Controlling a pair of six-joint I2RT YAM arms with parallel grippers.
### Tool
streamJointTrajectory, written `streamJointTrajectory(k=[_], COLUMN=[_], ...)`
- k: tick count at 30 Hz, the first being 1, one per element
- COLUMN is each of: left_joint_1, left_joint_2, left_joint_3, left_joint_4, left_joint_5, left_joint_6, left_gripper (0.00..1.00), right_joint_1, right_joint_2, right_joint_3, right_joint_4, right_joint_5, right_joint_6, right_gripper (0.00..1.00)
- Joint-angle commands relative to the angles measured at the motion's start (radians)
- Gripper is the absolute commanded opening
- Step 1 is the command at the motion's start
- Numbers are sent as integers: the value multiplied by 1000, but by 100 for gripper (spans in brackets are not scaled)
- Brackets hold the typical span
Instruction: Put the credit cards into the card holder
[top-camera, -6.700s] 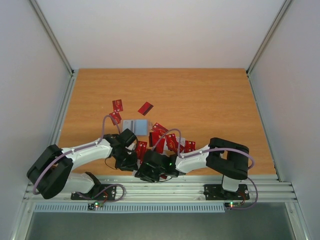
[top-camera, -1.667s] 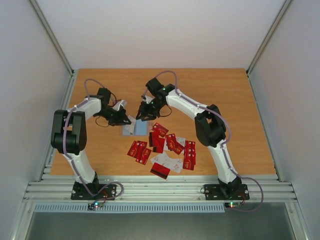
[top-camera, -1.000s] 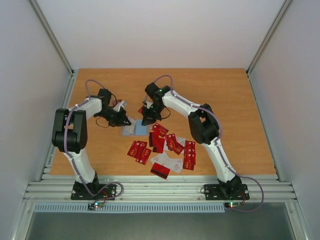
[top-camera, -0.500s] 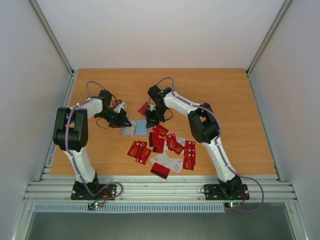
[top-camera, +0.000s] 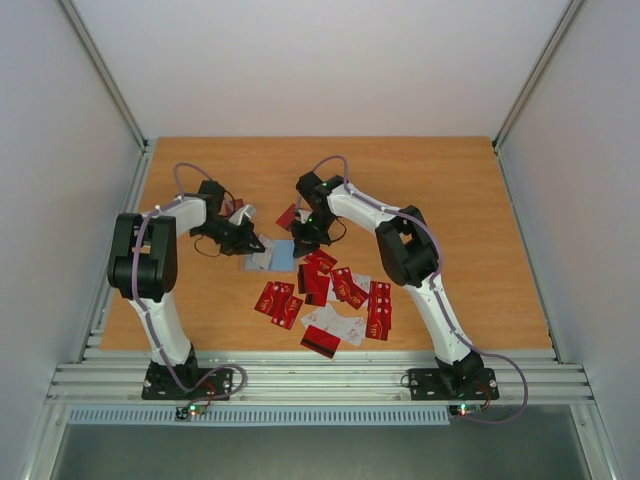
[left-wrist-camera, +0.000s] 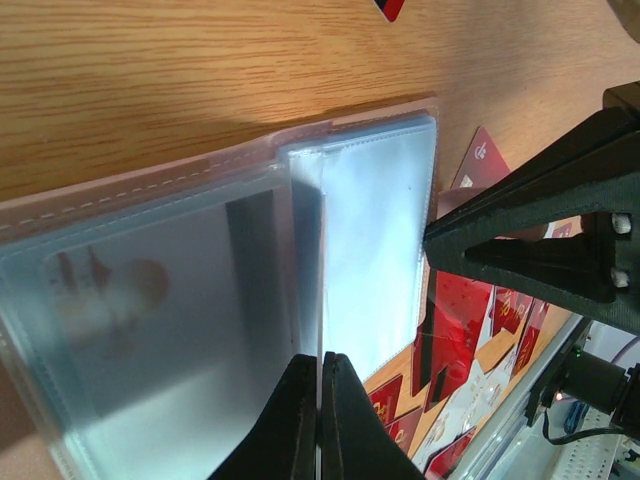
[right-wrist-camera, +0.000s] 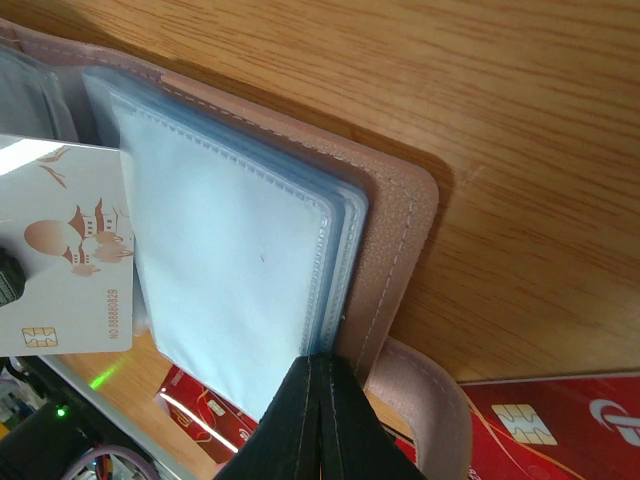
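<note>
Card holder (top-camera: 272, 254) lies open on the surface (top-camera: 430, 190) beside the credit cards (top-camera: 335, 290), my left hand (left-wrist-camera: 319, 400) pinched shut on a white card and my right hand on the holder's clear sleeves (right-wrist-camera: 230, 250); pulling on these may tear one.

table (top-camera: 430, 200): wood-grain | walls (top-camera: 320, 60): plain white | front rail (top-camera: 330, 382): aluminium

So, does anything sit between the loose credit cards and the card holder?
Nothing visible does: the nearest credit cards lie right beside the card holder. But the left end effector is shut on a white card and the right end effector on the holder's clear sleeves, so only the left holds a card.
</note>
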Motion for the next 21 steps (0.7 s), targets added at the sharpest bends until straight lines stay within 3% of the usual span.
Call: streamJointTrajectory(k=[1,21], left_joint_1=[-6,-17], left_joint_2=[17,28], left_joint_3=[-10,-55], left_joint_4=[38,142], left_joint_5=[36,79], left_joint_6=[3,-5], left_gripper=[0,0], right_joint_1=[-2,-4], right_joint_2=[46,54], right_joint_3=[-11,-9], right_joint_4=[-20,-18], right_joint_5=[9,-15], right_joint_6=[-25,-28], right_gripper=[1,1])
